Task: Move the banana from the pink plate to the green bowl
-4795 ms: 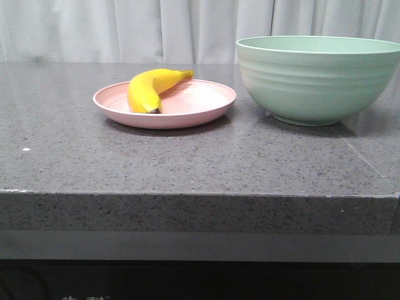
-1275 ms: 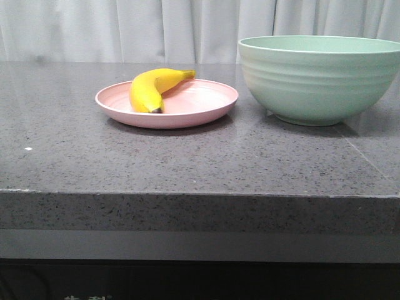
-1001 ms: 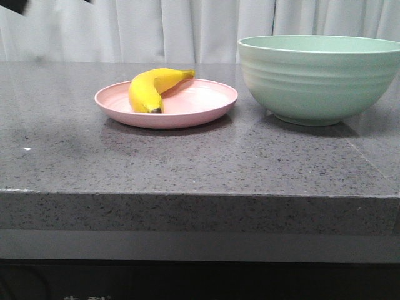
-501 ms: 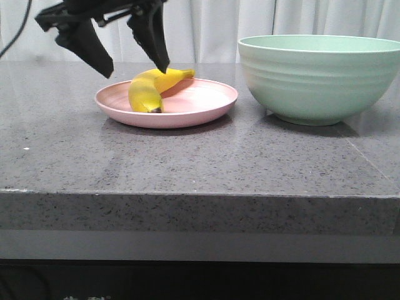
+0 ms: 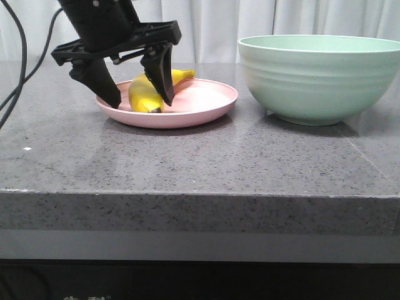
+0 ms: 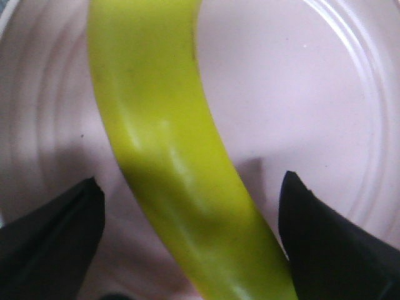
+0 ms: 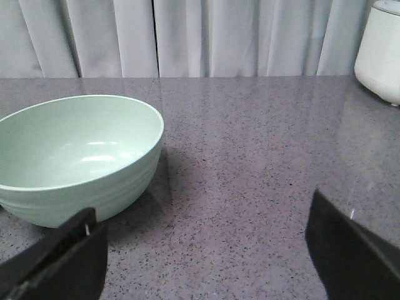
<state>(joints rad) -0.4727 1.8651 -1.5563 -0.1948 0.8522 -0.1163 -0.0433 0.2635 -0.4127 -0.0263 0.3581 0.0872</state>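
**Open claw straddles banana on plate**

A speckled grey stone counter (image 5: 200, 162) with a thick squared front edge fills the lower half of the front view. On it, left of centre, sits the shallow matte pink plate (image 5: 200, 109), round with a low raised rim. The banana (image 5: 145, 94) lies in the plate's left part, plump, curved and glossy yellow, its dark tip toward the camera. The left gripper (image 5: 140, 100) hangs over it, jaws spread wide, one black wedge-shaped finger on each side of the fruit, holding nothing; whether they touch it cannot be told. At right stands the deep mint bowl (image 5: 319, 78), faintly ridged outside, apart from the plate. Pale pleated curtains (image 5: 206, 25) close the top of the frame.

In the right wrist view the right gripper (image 7: 206, 256) is also spread wide and empty, the bowl's smooth inside at centre left.
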